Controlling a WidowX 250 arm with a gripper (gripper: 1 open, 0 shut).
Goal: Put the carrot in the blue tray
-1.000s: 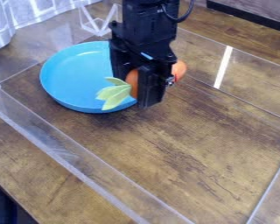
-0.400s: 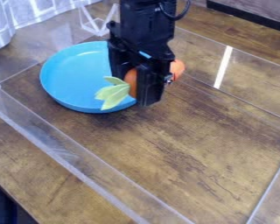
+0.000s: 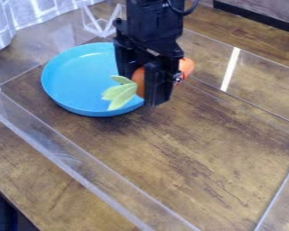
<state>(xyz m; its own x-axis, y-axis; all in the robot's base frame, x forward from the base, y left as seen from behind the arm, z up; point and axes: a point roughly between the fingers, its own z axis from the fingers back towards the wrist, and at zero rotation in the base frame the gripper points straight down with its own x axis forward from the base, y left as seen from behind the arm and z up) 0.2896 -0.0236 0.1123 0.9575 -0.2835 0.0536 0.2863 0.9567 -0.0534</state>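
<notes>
While the black robot arm point(image 3: 153, 29) reaches down from the top of the view, its dark, angular gripper point(image 3: 153, 90) grasps a stubby orange toy carrot point(image 3: 138, 79) at the right-hand edge of a round, shallow, bright blue plastic tray point(image 3: 75, 79). Pale green leaves spread from the carrot to the left of the fingers, seen against the tray's surface near its rim. On the fingers' other side, a rounded orange shape point(image 3: 187, 69) shows past the black casing; whether it is the carrot's far end cannot be told from this side of the room. Nor can the gap, if any, between the leaves and the dish be judged.

Beneath the tool lies a brown wooden tabletop point(image 3: 195, 153), its planks marked by dark seams. To the right of the gripper, a short white strip point(image 3: 230, 69) catches the eye on the wood, while a long, translucent band point(image 3: 69, 162) runs diagonally across the boards to the left of and below the tool, passing outside the tray. Beyond the dish, up and to the left of the gripper, stand a white, open-framed object point(image 3: 101, 20) and, farther left, a pale, rumpled, see-through sheet point(image 3: 21, 20) at the table's edge.
</notes>
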